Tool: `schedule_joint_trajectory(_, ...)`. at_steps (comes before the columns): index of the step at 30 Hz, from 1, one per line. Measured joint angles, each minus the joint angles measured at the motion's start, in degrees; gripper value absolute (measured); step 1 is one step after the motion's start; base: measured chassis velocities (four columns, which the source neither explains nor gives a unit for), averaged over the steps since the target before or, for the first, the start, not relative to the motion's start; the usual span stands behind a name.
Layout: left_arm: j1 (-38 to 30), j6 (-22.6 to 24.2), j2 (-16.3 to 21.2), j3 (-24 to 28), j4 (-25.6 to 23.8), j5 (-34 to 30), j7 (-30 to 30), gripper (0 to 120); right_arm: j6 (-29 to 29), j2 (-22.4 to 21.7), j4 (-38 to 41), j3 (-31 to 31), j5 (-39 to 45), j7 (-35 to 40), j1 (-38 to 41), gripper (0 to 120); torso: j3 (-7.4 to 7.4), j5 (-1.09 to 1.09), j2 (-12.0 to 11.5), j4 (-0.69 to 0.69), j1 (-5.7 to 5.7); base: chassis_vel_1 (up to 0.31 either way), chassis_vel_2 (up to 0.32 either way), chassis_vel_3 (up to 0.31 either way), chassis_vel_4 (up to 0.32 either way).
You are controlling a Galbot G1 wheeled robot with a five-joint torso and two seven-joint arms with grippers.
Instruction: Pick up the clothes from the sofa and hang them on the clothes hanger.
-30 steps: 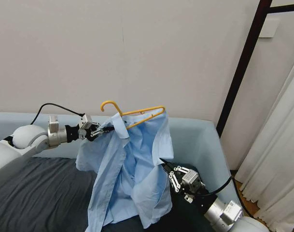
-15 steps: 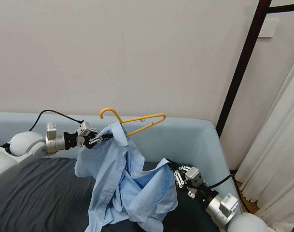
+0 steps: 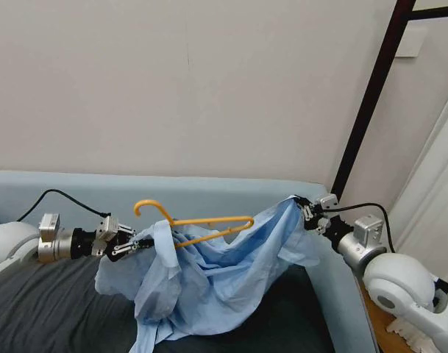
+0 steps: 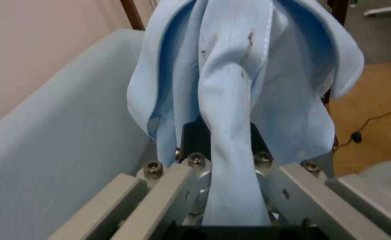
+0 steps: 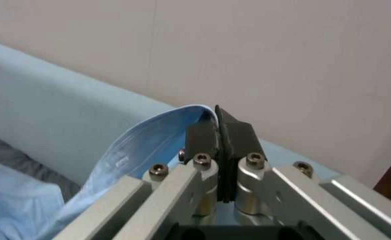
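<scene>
The shirt (image 3: 216, 283) is plain light blue, no pattern. The hanger (image 3: 209, 219) is yellow-orange. The sofa (image 3: 209, 197) is pale blue with a dark grey seat (image 3: 47, 312), the wall (image 3: 135, 81) off-white, the pole (image 3: 368, 99) dark brown-black.

Left pincer (image 3: 129, 247) clamped, right pincer (image 3: 306, 209) clamped, arms spread

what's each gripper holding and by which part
Both hold the blue shirt: the left gripper pinches fabric near the collar, the right gripper a stitched edge.
</scene>
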Motion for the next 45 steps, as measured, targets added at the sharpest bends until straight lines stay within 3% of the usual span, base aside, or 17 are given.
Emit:
schedule_joint_trajectory(8,-0.68,1.02,-2.61,3.14,0.27,5.16,-3.39,1,0.62,-4.45,9.35,0.19,3.78,0.83,3.97,0,0.0,-0.01,0.0,0.0,0.0,0.0,0.0,0.0,0.0)
schedule_joint_trajectory(14,-1.11,1.65,-3.27,3.71,0.42,5.41,-4.47,1,0.66,-6.77,13.32,0.84,5.69,0.86,5.71,0,0.0,0.0,0.0,0.0,0.0,0.0,0.0,0.0,0.0)
schedule_joint_trajectory(31,6.87,-0.13,-2.8,-4.27,4.16,5.51,-3.95,1,1.26,-6.21,11.0,1.23,4.78,0.21,5.69,0,0.0,0.0,0.0,0.01,0.0,0.0,0.0,0.0,0.0)
schedule_joint_trajectory(45,6.83,-0.59,-3.42,-2.97,5.03,5.44,-2.84,1,1.46,-5.0,9.15,0.44,5.48,-0.13,7.65,0,0.0,0.0,0.0,0.01,0.0,0.0,0.0,0.0,0.0)
